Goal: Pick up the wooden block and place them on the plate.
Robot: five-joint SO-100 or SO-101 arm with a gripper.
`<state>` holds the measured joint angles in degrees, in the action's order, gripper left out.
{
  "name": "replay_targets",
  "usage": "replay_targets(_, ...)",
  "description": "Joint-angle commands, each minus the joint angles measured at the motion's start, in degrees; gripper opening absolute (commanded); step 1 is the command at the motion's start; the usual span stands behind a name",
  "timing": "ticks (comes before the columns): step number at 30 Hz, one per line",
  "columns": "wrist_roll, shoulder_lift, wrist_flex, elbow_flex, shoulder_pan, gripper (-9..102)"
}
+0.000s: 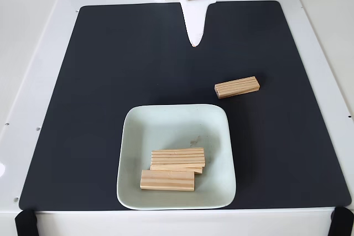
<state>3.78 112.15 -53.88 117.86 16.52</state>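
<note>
Fixed view from above: end effector [193,42] points down-frame from the top edge, tips looking together and gripping nothing. One loose wooden block [237,87] lies below and right of it on the dark mat [99,92], long axis nearly crosswise. Plate [136,136] sits farther below, holding stacked blocks [177,157].

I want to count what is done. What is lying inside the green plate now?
In the plate lie wooden blocks: one at the front and a stack behind it, with a lower block's edge peeking out. How much the top one covers cannot be seen.
</note>
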Motion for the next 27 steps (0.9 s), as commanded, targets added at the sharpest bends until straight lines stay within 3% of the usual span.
replay_targets(1,-0.44,4.75,-4.31,1.32,-0.18,-1)
replay_targets(7,-1.23,1.93,-19.51,-10.46,2.64,-1)
replay_targets(12,-8.26,-8.79,-20.83,-26.46,4.13,-1)
replay_targets(17,-9.14,-21.09,-21.01,-39.99,5.45,-1)
replay_targets(27,-9.14,-39.81,-20.92,-53.88,7.91,-1)
